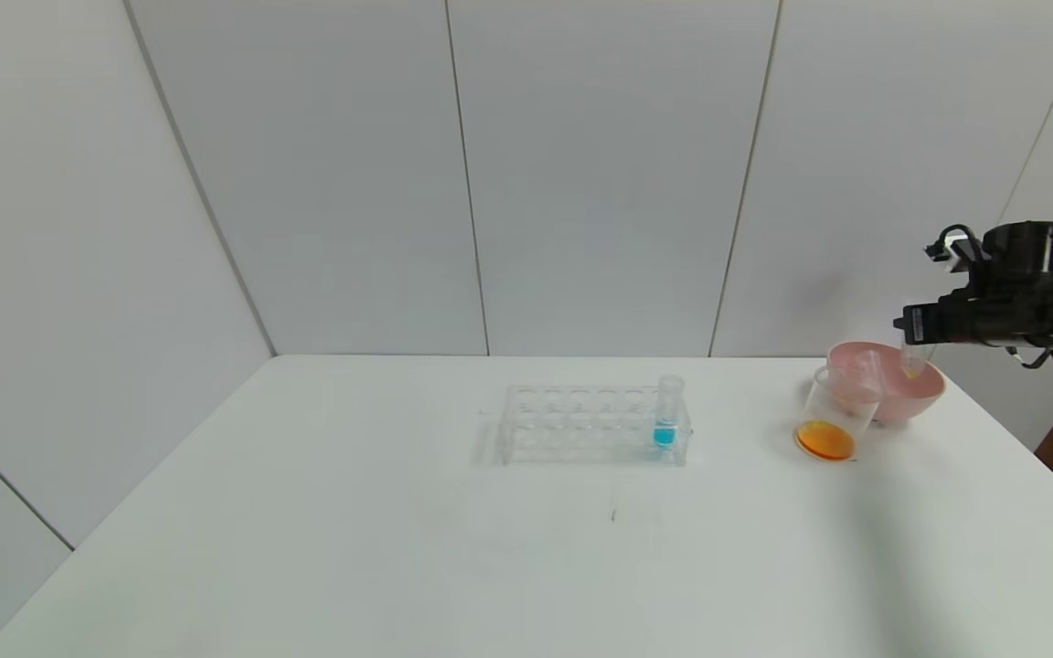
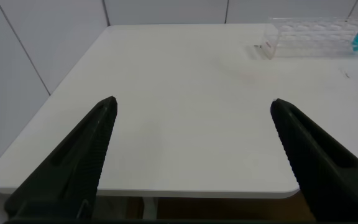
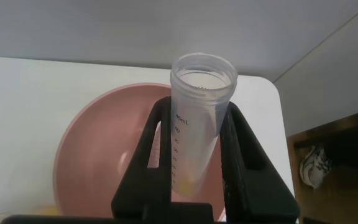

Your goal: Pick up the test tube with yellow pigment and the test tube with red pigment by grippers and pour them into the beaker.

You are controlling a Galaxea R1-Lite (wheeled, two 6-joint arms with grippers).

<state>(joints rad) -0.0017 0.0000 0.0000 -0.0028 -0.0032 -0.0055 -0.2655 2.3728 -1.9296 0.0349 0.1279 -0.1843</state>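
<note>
Right wrist view: right gripper clamped on the nearly drained yellow tube, hanging over the pink bowl, probably to ditch it; left gripper sits wide open, idle

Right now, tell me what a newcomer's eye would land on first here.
The right gripper, at the table's far right, shut on a nearly empty yellow tube over the pink bowl. In front of the bowl stands the beaker with orange liquid. Mid-table, one blue tube stands in the clear rack.
</note>
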